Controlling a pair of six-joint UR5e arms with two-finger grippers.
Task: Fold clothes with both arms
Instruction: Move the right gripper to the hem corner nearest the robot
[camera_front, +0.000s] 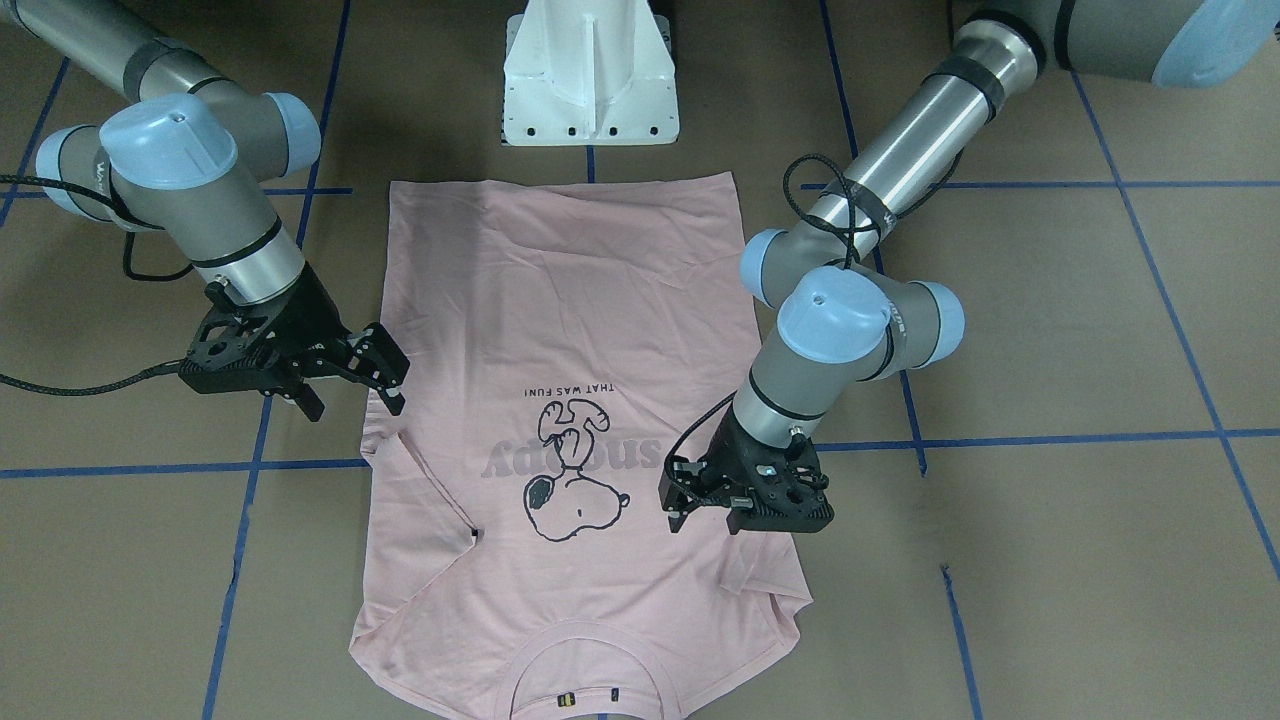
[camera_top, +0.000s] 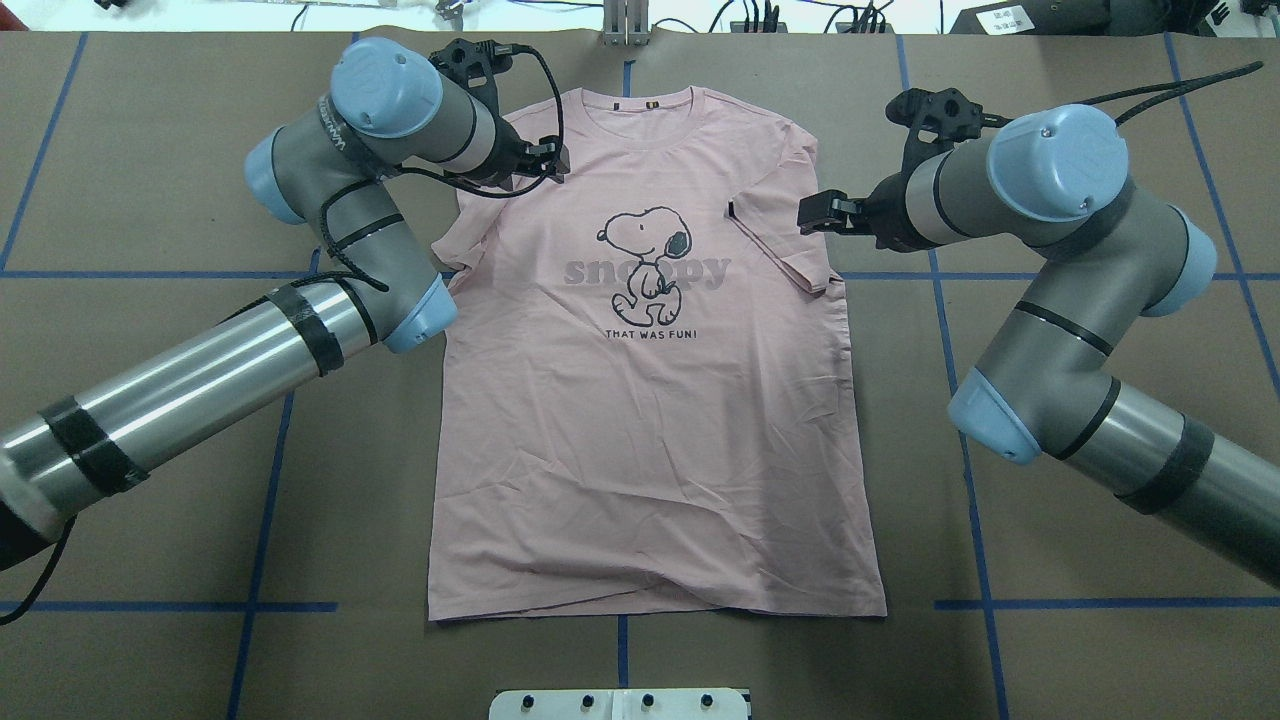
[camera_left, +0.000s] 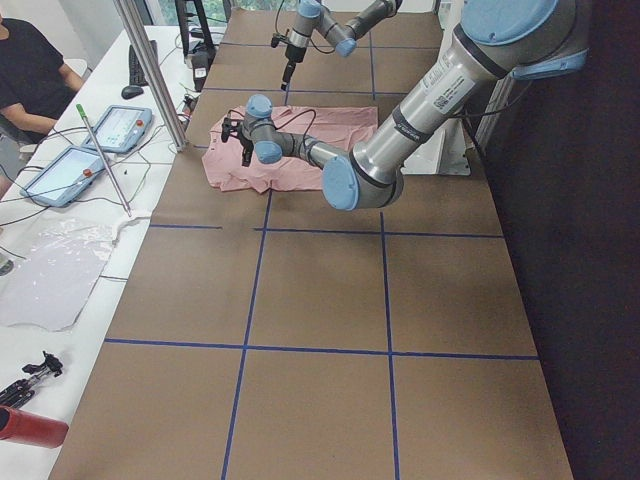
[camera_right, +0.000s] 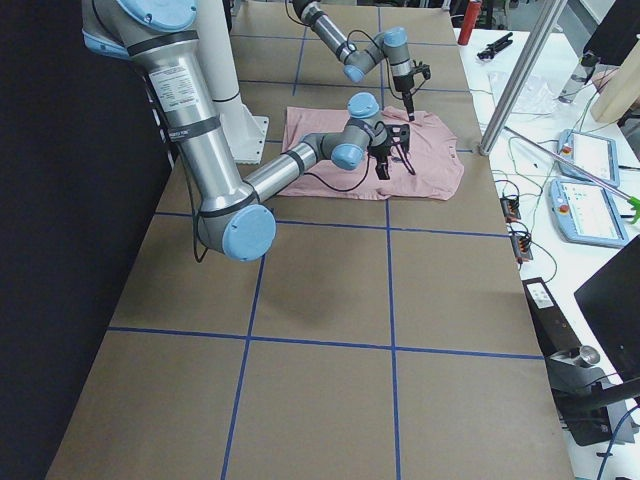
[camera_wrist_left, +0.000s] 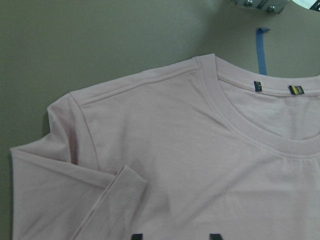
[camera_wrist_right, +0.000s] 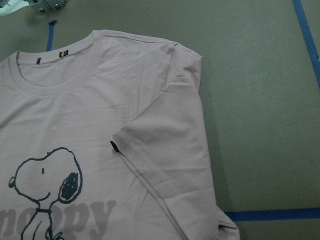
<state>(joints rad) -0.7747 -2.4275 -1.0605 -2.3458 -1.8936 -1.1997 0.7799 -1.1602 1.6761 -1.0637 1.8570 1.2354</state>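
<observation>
Fingers (camera_front: 675, 508) on my left gripper (camera_front: 704, 520) stand apart with nothing between them. The fingers (camera_front: 388, 365) of the right gripper (camera_front: 356, 402) are spread too and hold no cloth.

From the operators' side I go from near to far. Nearest is the ribbed collar (camera_front: 590, 650) of the pink T-shirt (camera_front: 560, 300), which lies face up and flat on the brown table (camera_front: 1050, 350). Its neck points away from the robot. Just past the collar, both short sleeves are turned in onto the chest. The right sleeve (camera_front: 420, 480) lies as a slanted flap, with its small dark tag (camera_front: 472, 536) at the tip. The left sleeve (camera_front: 760, 575) is bunched more loosely at the shoulder.

Next is the left gripper, over the shirt's edge beside the Snoopy print (camera_front: 575, 490) and just above that folded left sleeve. Its tips don't touch the fabric. A little farther, the right gripper sits at the opposite edge by the armpit. One finger is over the cloth and the other over bare table.

Beyond them the shirt's body lies smooth with light creases, and the left arm (camera_front: 880, 210) and right arm (camera_front: 200, 200) angle in from either side. The straight hem (camera_front: 560, 183) is the farthest part of the shirt. Just behind it is the white pedestal (camera_front: 590, 90), with blue tape lines (camera_front: 1100, 436) crossing the table.
</observation>
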